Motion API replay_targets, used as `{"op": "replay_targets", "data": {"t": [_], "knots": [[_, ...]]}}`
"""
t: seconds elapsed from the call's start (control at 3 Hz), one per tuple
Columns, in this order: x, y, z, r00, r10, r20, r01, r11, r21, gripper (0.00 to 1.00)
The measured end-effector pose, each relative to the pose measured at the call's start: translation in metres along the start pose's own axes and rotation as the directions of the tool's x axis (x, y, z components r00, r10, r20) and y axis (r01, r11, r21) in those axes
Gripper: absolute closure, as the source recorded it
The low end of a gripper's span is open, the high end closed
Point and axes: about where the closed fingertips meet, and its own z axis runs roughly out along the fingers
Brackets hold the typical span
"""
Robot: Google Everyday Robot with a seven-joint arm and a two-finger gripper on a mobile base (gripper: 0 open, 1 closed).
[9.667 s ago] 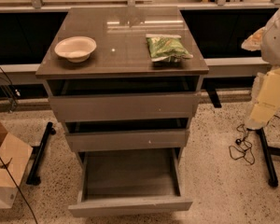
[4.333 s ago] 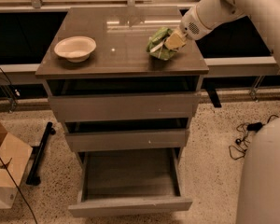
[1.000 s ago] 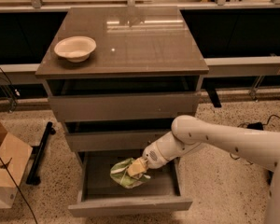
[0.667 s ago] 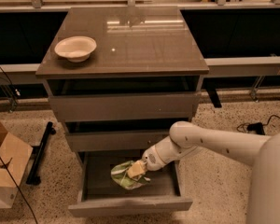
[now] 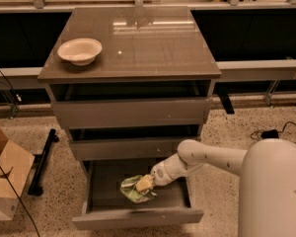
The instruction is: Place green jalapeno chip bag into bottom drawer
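The green jalapeno chip bag (image 5: 131, 191) is inside the open bottom drawer (image 5: 138, 218), resting on or just above the drawer floor near its middle. My gripper (image 5: 145, 183) reaches into the drawer from the right and is shut on the bag's upper right edge. The white arm (image 5: 202, 157) stretches in from the lower right, passing under the middle drawer's front.
A white round bowl (image 5: 80, 50) sits at the left of the cabinet top (image 5: 138, 43). The two upper grey drawers (image 5: 130, 113) stand slightly ajar. A cardboard box (image 5: 5, 181) is on the floor at the left. My white upper arm fills the lower right.
The bag left the cabinet top and went down into the bottom drawer. Over the last second the gripper and bag have sunk slightly lower in the drawer.
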Motion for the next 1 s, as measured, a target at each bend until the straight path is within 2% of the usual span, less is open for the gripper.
{"op": "replay_targets", "data": {"t": [0.33,0.67,1.0], "knots": [[0.003,-0.036,0.025,0.998,0.057,0.003,-0.057,0.9983,-0.014,0.90],[0.006,-0.075,0.046,0.993,0.120,0.009,-0.120,0.9928,-0.007,0.71],[0.013,-0.108,0.068,0.982,0.190,-0.001,-0.190,0.9818,-0.001,0.47]]}}
